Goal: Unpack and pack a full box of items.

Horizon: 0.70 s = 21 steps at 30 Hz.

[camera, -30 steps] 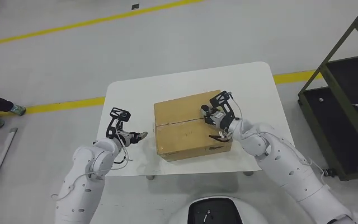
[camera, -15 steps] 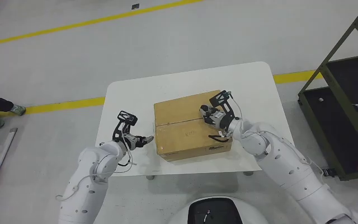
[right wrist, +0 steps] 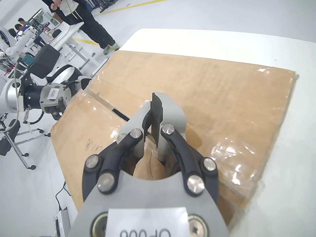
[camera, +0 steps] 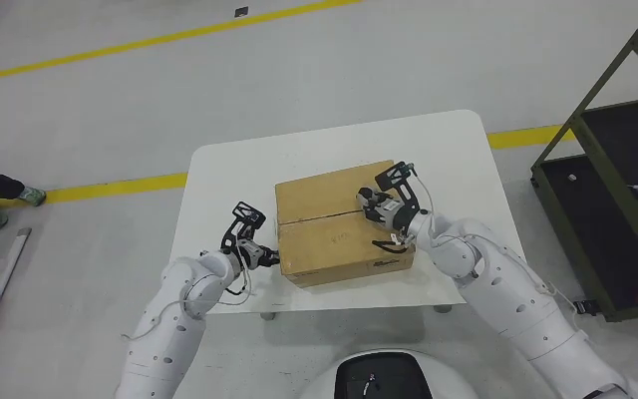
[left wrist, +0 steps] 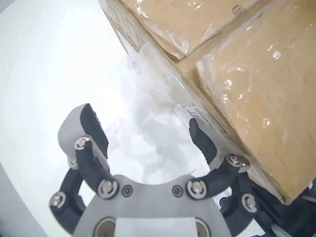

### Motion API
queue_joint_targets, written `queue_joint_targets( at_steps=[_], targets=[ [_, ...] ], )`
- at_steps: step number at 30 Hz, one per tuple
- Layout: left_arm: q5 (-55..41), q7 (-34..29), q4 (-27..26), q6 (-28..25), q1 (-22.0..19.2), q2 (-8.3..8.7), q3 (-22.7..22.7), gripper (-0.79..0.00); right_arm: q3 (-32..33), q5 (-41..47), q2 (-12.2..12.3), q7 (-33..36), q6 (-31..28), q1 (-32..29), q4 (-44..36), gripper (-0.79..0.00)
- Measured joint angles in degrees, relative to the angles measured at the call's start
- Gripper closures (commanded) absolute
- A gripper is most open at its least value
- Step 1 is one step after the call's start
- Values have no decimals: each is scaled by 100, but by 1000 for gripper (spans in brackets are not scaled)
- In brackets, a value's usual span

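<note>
since a second ago the left gripper (camera: 261, 236) has slid right across the table (camera: 239, 165) and now sits just beside the left wall of the box (camera: 334, 224); the right gripper (camera: 369, 199) has stayed where it was on top of the box.

top view: one cardboard box, one white table, two grippers. the box lies mid-table, a little toward the near edge, with its two top flaps (camera: 319, 195) closed along one seam (camera: 314, 218). the right gripper is over the right end of that seam. whether the left gripper touches the wall is too small to tell.

left wrist view: the left gripper's two fingers (left wrist: 93, 129) stand well apart with nothing between them but bare table. the finger nearer the box lies right against the box wall, though contact is hard to confirm. clear tape (left wrist: 229, 82) wrinkles over both flaps, and the box runs out of frame on two sides.

right wrist view: the right gripper's fingers are pressed together, nothing visibly held, just above the box top at the seam. the tips show beyond its own linkage, but whether they press on the cardboard is unclear. past the far left end of the box the left arm's wrist (right wrist: 53, 97) shows, its fingers hidden behind the box.
</note>
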Motion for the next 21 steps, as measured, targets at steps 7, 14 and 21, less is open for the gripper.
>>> queue_joint_targets(
  at_steps=[7,14,21],
  targets=[
    [-177,474,373,127,-221,-101,161,-690,-1,14,-18,17,-23,3,19,0],
    [-144,941,429,452,-221,-124,15,-582,-18,24,-39,39,-56,24,62,0],
    [-97,1071,320,704,-86,-110,-195,-785,-17,29,-61,34,-88,88,152,0]
  ],
)
